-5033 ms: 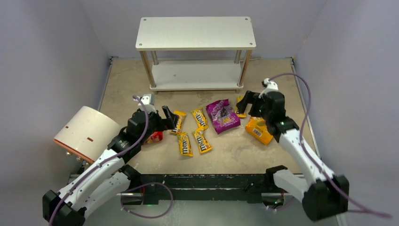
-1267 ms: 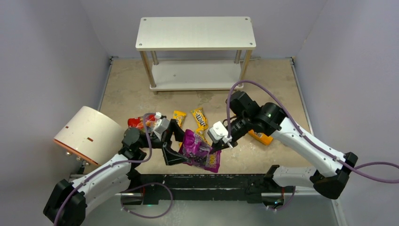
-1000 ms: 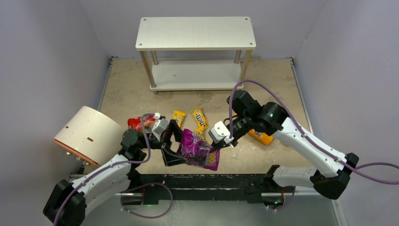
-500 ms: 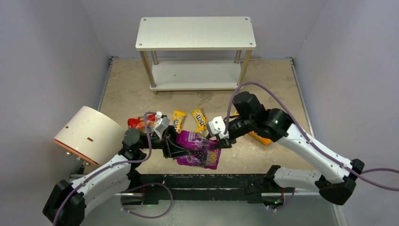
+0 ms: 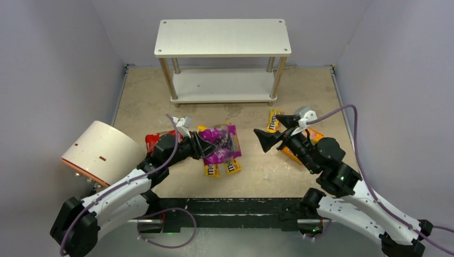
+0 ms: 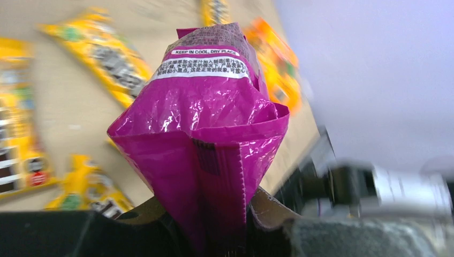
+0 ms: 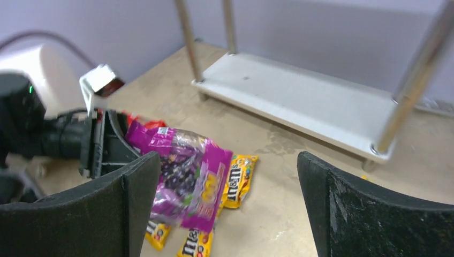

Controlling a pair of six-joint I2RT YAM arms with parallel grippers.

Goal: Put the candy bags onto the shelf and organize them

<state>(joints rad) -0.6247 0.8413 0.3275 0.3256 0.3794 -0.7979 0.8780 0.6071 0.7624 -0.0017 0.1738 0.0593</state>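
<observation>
My left gripper (image 5: 202,148) is shut on the bottom seam of the purple candy bag (image 5: 220,142), which it holds off the table; the seam is pinched between the jaws (image 6: 219,235). My right gripper (image 5: 271,131) stands open and empty to the right of the purple bag (image 7: 187,171), apart from it. Yellow M&M's packets lie below the bag (image 5: 212,170) (image 5: 232,166), and another (image 5: 274,121) lies by the right gripper. The red pouch (image 5: 153,140) lies behind my left arm. The orange pouch (image 5: 316,135) is partly hidden by my right arm. The shelf (image 5: 222,38) stands at the back, both boards bare.
A white-and-orange cylinder (image 5: 99,151) lies on its side at the left edge, next to my left arm. Purple walls close in the table on three sides. The shelf's lower board (image 7: 305,101) and its silver posts show ahead of my right gripper.
The purple bag passed from my right gripper to my left. The left shut on its seam and carried it back. The right opened and drew away to the right.
</observation>
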